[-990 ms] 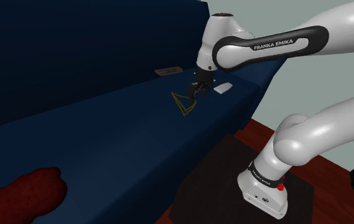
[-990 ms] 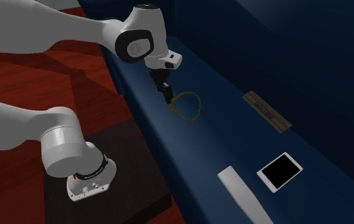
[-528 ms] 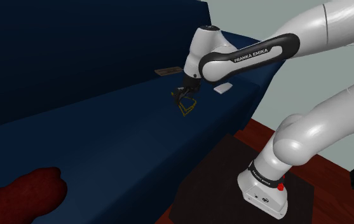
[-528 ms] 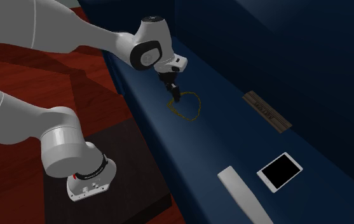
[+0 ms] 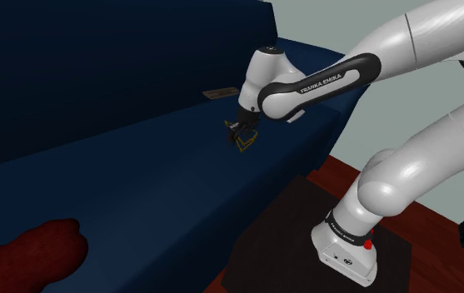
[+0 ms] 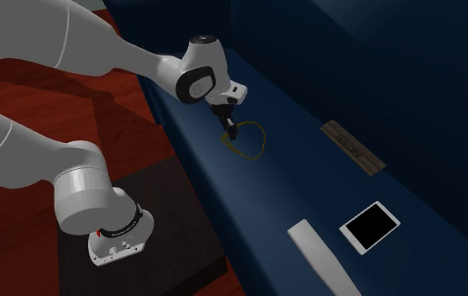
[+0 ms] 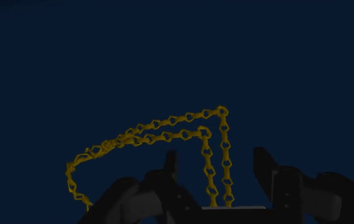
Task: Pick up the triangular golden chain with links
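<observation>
The golden chain (image 7: 145,135) lies in a triangular loop of small links on the dark blue sofa seat (image 5: 155,183). In the shoulder view the chain (image 5: 246,143) sits just below the hand, and in the second exterior view the chain (image 6: 249,143) lies beside the hand. My black gripper (image 7: 218,168) is open and low over the seat, at one corner of the loop. Two strands of the chain run between the fingers (image 7: 171,167), which stand apart and do not clasp them. The gripper (image 5: 239,129) points down at the seat, as the gripper (image 6: 228,131) also does in the second exterior view.
A brown flat bar (image 6: 354,147) lies by the backrest. A white tablet with a black screen (image 6: 370,227) and a long white slab (image 6: 320,256) lie further along the seat. A dark red cushion (image 5: 30,254) sits at the shoulder view's lower left. The stand (image 5: 346,250) is on a red-brown floor.
The hand has moved toward the shoulder view's left and come down onto the chain's corner, and the arm has stretched further over the seat. The chain has stayed where it was.
</observation>
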Tool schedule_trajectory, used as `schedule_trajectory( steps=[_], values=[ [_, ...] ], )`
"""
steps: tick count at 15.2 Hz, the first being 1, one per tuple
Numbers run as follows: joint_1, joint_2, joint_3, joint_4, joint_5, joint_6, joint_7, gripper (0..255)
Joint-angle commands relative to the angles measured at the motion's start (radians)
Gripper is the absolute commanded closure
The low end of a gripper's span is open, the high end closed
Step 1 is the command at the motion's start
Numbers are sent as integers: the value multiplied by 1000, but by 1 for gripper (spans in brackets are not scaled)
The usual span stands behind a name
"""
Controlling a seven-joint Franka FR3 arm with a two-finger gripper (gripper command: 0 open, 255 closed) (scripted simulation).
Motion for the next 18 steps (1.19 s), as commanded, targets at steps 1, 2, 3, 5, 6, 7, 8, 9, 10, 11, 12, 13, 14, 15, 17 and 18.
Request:
schedule_trajectory(
  steps=[1,2,3,5,6,7,8,9,10,11,12,13,14,15,17,18],
  values=[
    [0,2,1,0,-1,3,1,255],
    [0,3,0,0,-1,3,1,255],
    [0,3,0,0,-1,3,1,255],
    [0,3,0,0,-1,3,1,255],
    [0,3,0,0,-1,3,1,255],
    [0,3,0,0,-1,3,1,255],
    [0,3,0,0,-1,3,1,255],
    [0,3,1,0,-1,4,1,255],
    [1,-6,-1,6,2,-12,-2,255],
    [2,-14,-2,13,5,-27,-5,255],
    [3,-23,-4,20,8,-42,-9,255],
    [5,-31,-5,28,10,-58,-12,255],
    [6,-39,-6,35,13,-73,-14,255],
    [7,-46,-8,43,15,-88,-17,255],
    [8,-60,-10,60,19,-118,-22,255],
    [9,-67,-11,68,20,-133,-25,255]
  ],
)
